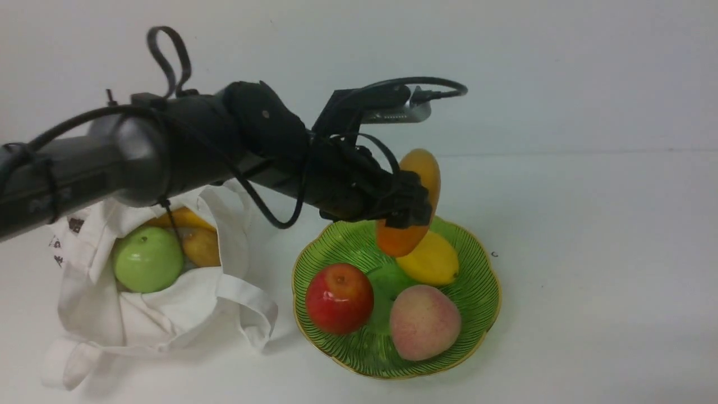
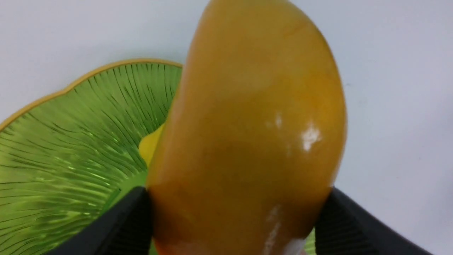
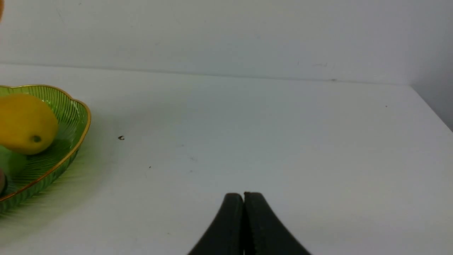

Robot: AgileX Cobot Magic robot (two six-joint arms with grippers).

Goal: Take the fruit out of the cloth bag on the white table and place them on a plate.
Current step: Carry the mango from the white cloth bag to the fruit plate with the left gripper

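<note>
Front: left gripper (image 1: 406, 210) clamps elongated orange mango (image 1: 423, 168) above green glass plate (image 1: 482, 314) holding 3 fruits; round green apple (image 1: 147, 259) and yellowish fruits lie in off-white cloth bag (image 1: 168, 320), left. Left wrist: both fingers press the mango's sides. Right wrist: right gripper (image 3: 244, 197) pinched together, empty, over white table (image 3: 283, 141).

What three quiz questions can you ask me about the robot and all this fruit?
1. True or false: the left jaws hold the orange mango above the plate.
2. How many pieces of fruit rest on the plate? A two, B three, C five.
3. Fill in: the green apple sits inside the cloth ____.

Key: 1 true. 2 B: red apple, peach, lemon. 3 bag.
</note>
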